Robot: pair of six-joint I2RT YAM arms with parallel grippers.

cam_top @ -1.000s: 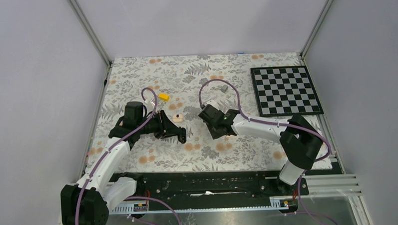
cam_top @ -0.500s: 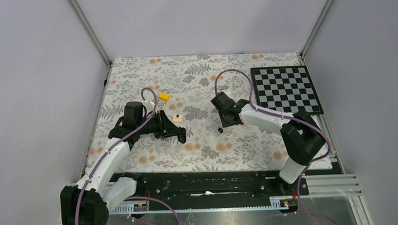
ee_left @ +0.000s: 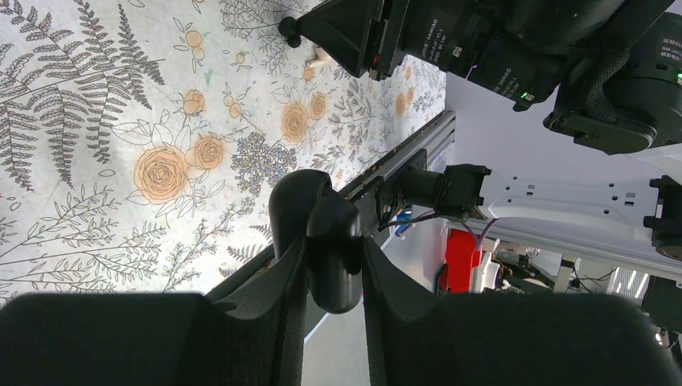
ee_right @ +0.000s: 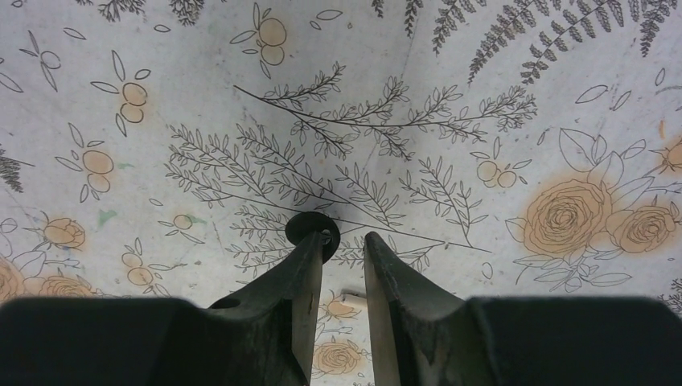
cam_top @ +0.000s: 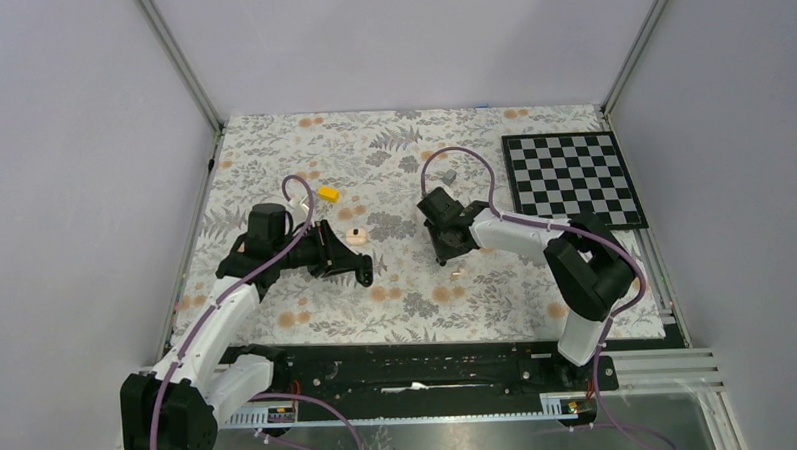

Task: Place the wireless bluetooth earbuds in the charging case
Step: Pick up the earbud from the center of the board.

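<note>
A floral surface [cam_top: 271, 139] fills the enclosure, walled at its far, left and right edges. A checkerboard [cam_top: 571, 179] lies in the far right corner. Both arms reach toward the middle, with a stretch of bare surface between them and a wider one along the far edge. The left fingers [cam_top: 362, 273] are clenched on the black oval charging case [ee_left: 331, 265], left of centre. The right fingers [cam_top: 442, 257] stand slightly parted with nothing between them. One black earbud [ee_right: 310, 227] lies on the surface at one fingertip, near centre. A yellow block [cam_top: 327, 193] and a grey block [cam_top: 451, 174] lie nearer the far edge.
</note>
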